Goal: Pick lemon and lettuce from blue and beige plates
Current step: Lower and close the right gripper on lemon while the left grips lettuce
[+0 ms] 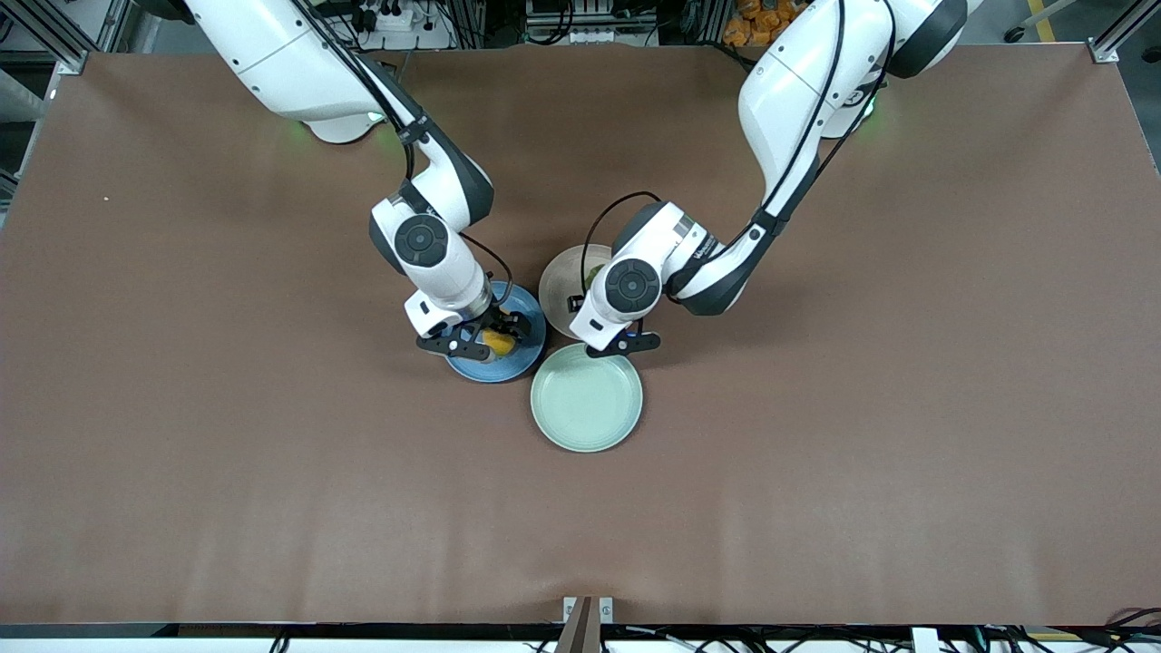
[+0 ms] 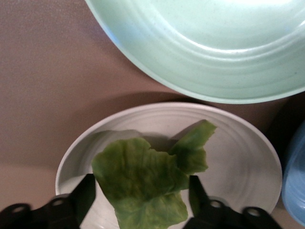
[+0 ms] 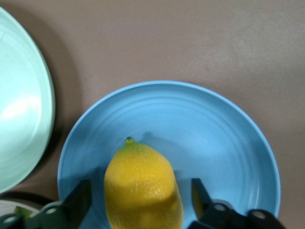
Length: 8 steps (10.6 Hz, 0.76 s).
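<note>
The yellow lemon (image 3: 143,188) lies on the blue plate (image 3: 224,138). My right gripper (image 3: 140,196) is low over that plate, open, with one finger on each side of the lemon and a gap at both sides. In the front view the lemon (image 1: 497,342) shows between the right gripper (image 1: 494,345) fingers. The green lettuce (image 2: 143,181) lies on the beige plate (image 2: 238,143). My left gripper (image 2: 141,198) is open around the leaf, its fingers at the leaf's edges. In the front view the left gripper (image 1: 580,305) is mostly hidden under its own hand over the beige plate (image 1: 558,281).
A pale mint-green plate (image 1: 587,397) holds nothing and sits nearer the front camera, close to both the blue plate (image 1: 521,358) and the beige plate. The brown table (image 1: 862,408) spreads wide toward both arms' ends.
</note>
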Each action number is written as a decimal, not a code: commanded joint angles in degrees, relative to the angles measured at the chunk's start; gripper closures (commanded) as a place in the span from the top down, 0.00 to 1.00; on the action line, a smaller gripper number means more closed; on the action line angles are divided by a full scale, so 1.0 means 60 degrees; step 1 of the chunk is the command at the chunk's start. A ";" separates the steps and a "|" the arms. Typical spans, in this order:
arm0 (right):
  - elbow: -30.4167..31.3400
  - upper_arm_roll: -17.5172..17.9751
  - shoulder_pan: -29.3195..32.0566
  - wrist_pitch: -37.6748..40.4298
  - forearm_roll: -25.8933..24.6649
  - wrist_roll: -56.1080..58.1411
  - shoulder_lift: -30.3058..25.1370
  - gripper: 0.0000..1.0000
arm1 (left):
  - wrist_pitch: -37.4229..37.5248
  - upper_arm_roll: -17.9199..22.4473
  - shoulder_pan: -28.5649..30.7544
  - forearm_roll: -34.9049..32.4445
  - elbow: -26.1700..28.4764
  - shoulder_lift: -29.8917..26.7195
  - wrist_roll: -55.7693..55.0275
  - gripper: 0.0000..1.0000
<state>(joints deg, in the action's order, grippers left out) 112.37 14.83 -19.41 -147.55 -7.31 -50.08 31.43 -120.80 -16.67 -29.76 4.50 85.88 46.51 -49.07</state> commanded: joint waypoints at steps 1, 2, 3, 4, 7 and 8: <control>-0.0110 0.0178 0.0027 -0.0077 -0.0669 -0.0282 0.0269 0.63 | 0.0064 0.0054 -0.0065 0.0070 0.0012 -0.0105 -0.0245 0.28; -0.0096 0.0208 0.0027 -0.0077 -0.0874 -0.0282 0.0299 0.43 | 0.0108 0.0054 0.0008 0.0084 -0.0002 -0.0149 -0.0259 0.16; -0.0110 0.0223 0.0070 0.0082 -0.1123 -0.0238 0.0197 0.11 | 0.0137 0.0054 0.0067 0.0099 -0.0003 -0.0207 -0.0245 0.10; -0.0154 0.0455 0.0564 0.0795 -0.1401 -0.0122 -0.0413 0.00 | 0.0297 0.0054 0.0096 0.0099 -0.0017 -0.0338 -0.0245 0.00; -0.0637 0.0838 0.2101 0.3039 -0.0502 0.2739 -0.2229 0.00 | 0.1423 0.0025 0.0650 0.0070 -0.0076 -0.1259 -0.0128 0.00; -0.0608 0.0810 0.2759 0.3348 0.0055 0.4128 -0.2685 0.00 | 0.1775 0.0053 0.0784 0.0041 -0.0090 -0.1654 -0.0099 0.00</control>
<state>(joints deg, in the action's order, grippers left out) 106.62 18.29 -8.65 -130.27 -10.95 -34.76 21.22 -113.54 -16.48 -26.79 4.50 83.91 41.51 -49.32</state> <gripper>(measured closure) 0.370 0.969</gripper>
